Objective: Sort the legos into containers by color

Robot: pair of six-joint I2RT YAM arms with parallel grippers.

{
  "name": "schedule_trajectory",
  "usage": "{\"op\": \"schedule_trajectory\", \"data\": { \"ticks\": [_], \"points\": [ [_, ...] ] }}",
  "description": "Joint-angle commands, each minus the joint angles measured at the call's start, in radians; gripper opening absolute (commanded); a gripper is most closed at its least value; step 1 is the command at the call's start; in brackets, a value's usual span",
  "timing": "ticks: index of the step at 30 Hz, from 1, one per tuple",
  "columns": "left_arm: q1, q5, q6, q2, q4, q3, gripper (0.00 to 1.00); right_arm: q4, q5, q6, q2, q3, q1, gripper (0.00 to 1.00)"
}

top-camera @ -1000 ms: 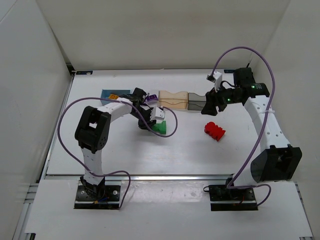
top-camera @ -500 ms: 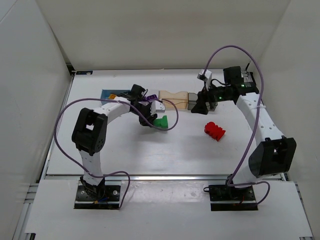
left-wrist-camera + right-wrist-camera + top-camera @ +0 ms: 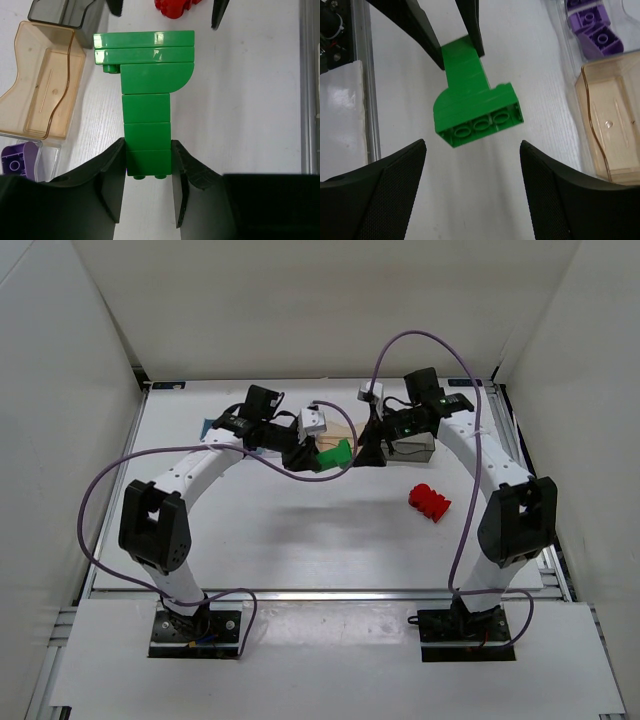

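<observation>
My left gripper [image 3: 148,170] is shut on the stem end of the green lego [image 3: 150,95], a T-shaped cluster held off the table just in front of the containers [image 3: 332,454]. Facing it, my right gripper [image 3: 472,165] stands open, the green lego's [image 3: 475,107] wide end just ahead of its fingers and apart from them. The red lego [image 3: 430,502] lies on the table to the right. Purple legos [image 3: 592,25] sit in the clear container [image 3: 560,35]. The pale orange container [image 3: 42,85] and the smoky grey container [image 3: 65,12] show nothing inside. The blue container [image 3: 213,426] is mostly hidden by my left arm.
The containers stand in a row along the back of the white table [image 3: 300,540]. Both arms' purple cables [image 3: 420,340] loop above the work area. White walls close in the table at the back and sides.
My left gripper has lifted the green lego and carried it back and to the right. My right arm has swung left to face it, and its jaws have spread wider.
</observation>
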Motion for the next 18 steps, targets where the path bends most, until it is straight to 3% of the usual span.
{"op": "schedule_trajectory", "data": {
  "ticks": [1, 7, 10, 14, 18],
  "points": [
    [-0.003, 0.062, -0.020, -0.061, -0.009, 0.005, 0.32, 0.036, -0.062, -0.031, 0.006, 0.070, 0.020, 0.79],
    [-0.003, 0.056, -0.028, -0.083, 0.011, -0.024, 0.31, 0.040, -0.084, -0.004, 0.011, 0.087, 0.032, 0.80],
    [-0.008, 0.012, -0.048, -0.113, 0.087, -0.059, 0.31, 0.080, -0.090, 0.096, 0.014, 0.083, 0.032, 0.80],
    [-0.019, -0.138, -0.082, -0.179, 0.231, -0.161, 0.28, 0.192, -0.105, 0.339, 0.026, 0.058, 0.002, 0.80],
    [-0.029, -0.241, -0.088, -0.228, 0.385, -0.240, 0.27, 0.374, -0.174, 0.743, 0.028, -0.005, -0.061, 0.82]
  ]
}}
